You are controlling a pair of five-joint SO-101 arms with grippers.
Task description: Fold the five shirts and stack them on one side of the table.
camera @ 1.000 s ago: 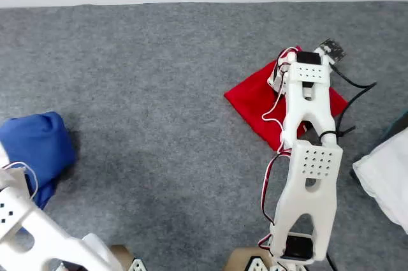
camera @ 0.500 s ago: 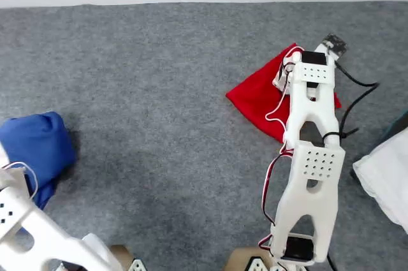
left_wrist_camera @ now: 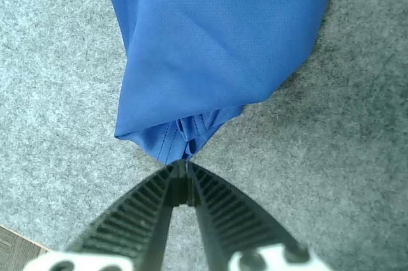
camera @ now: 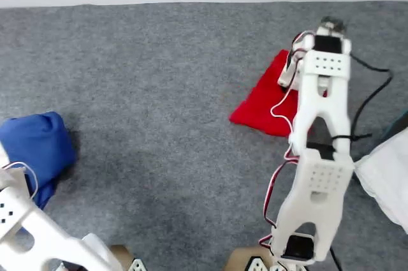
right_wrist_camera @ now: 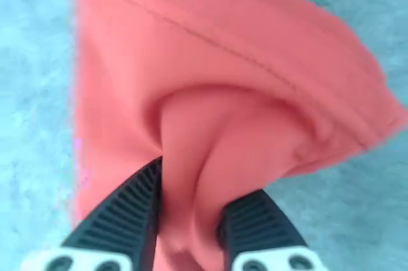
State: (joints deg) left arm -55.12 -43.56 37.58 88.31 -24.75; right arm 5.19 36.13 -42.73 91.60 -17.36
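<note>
a: right gripper [right_wrist_camera: 203, 185] status?
b: clamped on a fold of the red shirt [right_wrist_camera: 223, 86]. a ridge of cloth is nipped between the fingers [right_wrist_camera: 137, 213], so they're held slightly apart by it. the rest of the shirt spreads out ahead of the tips and is being lifted off the grey table cover [camera: 159, 92]. from the high view, the shirt sits under and just beside that wrist.
a: how will it handle?
b: my read: light, limp knit, no stiffness. it'll drape, drag and bunch wherever it's pinched. the nip looks like more than one layer, so a lift may bring the whole thing, not one flap. on that felt-like cover it'll probably cling rather than slide.
a: better hold?
b: a hem corner or shoulder seam, single edge, seated deep in the grip. a mid-panel pinch just tents it.
a: left gripper [left_wrist_camera: 185, 168]?
b: jaws fully together. the blue shirt [left_wrist_camera: 217, 48] is bunched right ahead of the tips, hem corner touching them. can't tell if any cloth is caught. same soft stuff, maybe a touch slicker.
a: anything else?
b: white shirt [camera: 386, 175], off to the side of the right arm and well apart from its gripper.
</note>
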